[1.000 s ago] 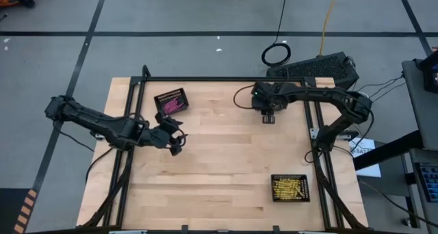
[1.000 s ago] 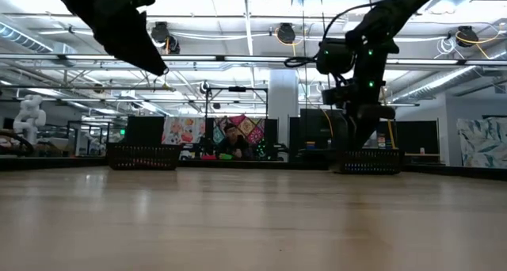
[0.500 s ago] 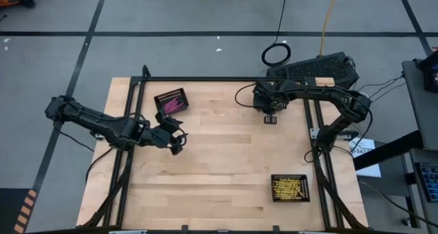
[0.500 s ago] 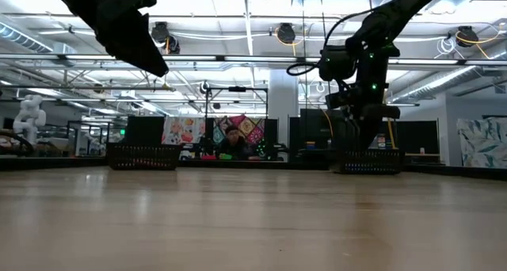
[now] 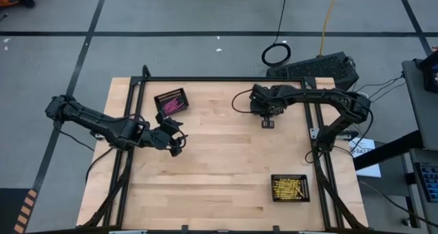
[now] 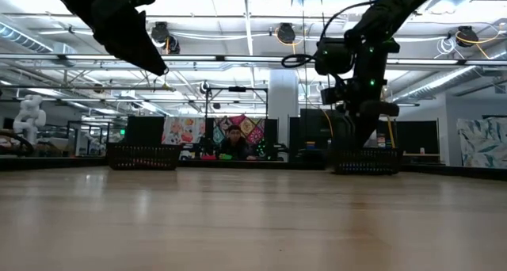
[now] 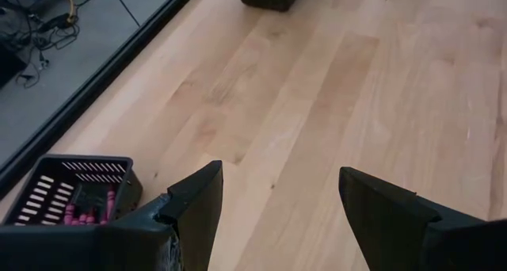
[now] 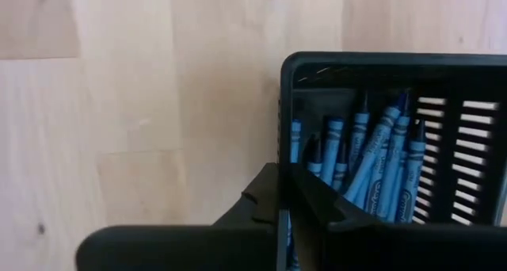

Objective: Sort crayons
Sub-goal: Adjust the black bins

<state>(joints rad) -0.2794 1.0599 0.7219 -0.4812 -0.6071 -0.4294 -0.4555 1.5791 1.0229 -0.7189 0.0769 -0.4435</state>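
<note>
Blue crayons (image 8: 372, 164) lie in a black mesh basket (image 8: 388, 61) at the table's far right; my right gripper (image 8: 283, 188) is shut on its wall. In the high view that arm (image 5: 270, 100) covers the basket. Pink crayons (image 5: 171, 104) fill a basket (image 5: 179, 92) at the far left, also seen in the left wrist view (image 7: 79, 211). Yellow crayons (image 5: 290, 187) fill a basket (image 5: 290, 176) at the near right. My left gripper (image 7: 277, 200) hovers open over bare wood (image 5: 176, 139). My right gripper has the blue basket's side wall (image 8: 283, 144) near a corner, one finger inside the basket and one outside. The fingers come from above, pointing steeply down. In the low view the basket (image 6: 366, 162) rests with its bottom on the table.
A black frame (image 5: 205, 79) runs along the table's far edge and rails (image 5: 321, 172) down both sides. A keyboard (image 5: 315, 68) lies off the table's right side, toward the near end. Bare wood (image 5: 226, 165) spans the middle. A person (image 6: 231, 144) sits in the room behind.
My right arm's wrist has shifted a little toward the table's left and near edge and tipped slightly. In the low view the blue basket has slid a short way along the table with it.
</note>
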